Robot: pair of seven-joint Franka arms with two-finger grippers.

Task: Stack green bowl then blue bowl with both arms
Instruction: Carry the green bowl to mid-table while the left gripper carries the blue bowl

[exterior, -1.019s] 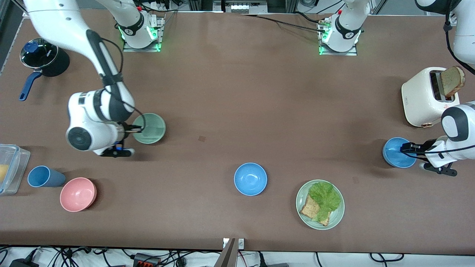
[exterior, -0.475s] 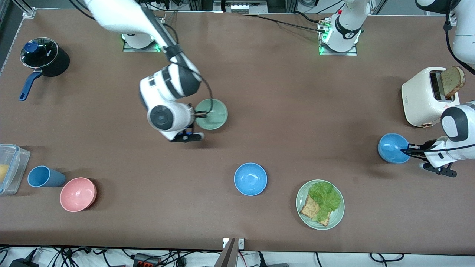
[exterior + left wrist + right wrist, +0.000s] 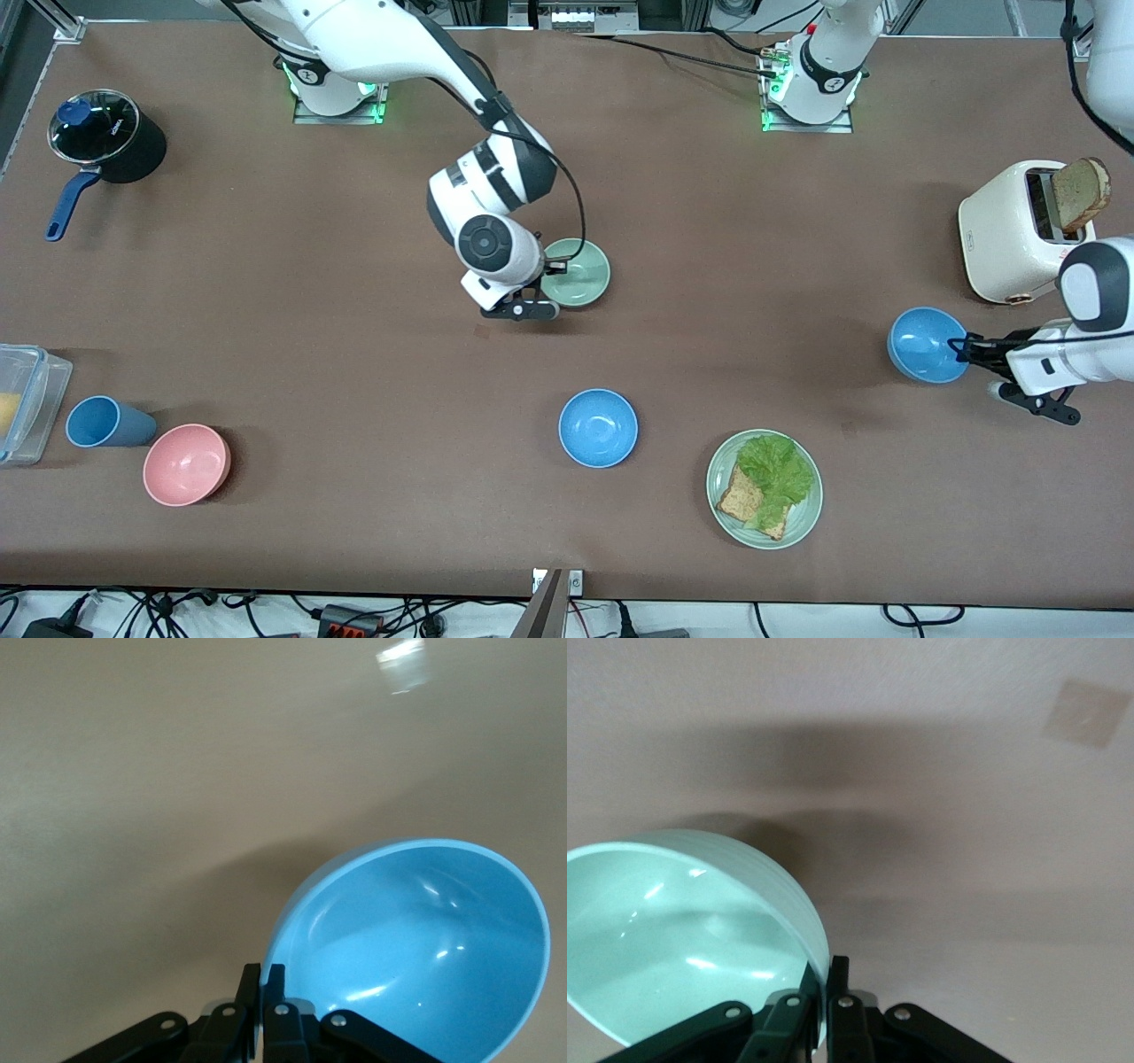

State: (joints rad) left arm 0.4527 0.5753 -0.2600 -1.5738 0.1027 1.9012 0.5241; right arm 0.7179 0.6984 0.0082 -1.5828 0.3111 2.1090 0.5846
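Now we hold green bowl (image 3: 578,272) in right gripper (image 3: 556,266), blue bowl (image 3: 921,346) in left gripper (image 3: 959,349); both aloft, stacking undone.

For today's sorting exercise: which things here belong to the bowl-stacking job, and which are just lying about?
In the job: green bowl in right pincer; blue bowl in left pincer.

Lying about: second blue bowl, pink bowl, blue cup, plate, toaster, pot.
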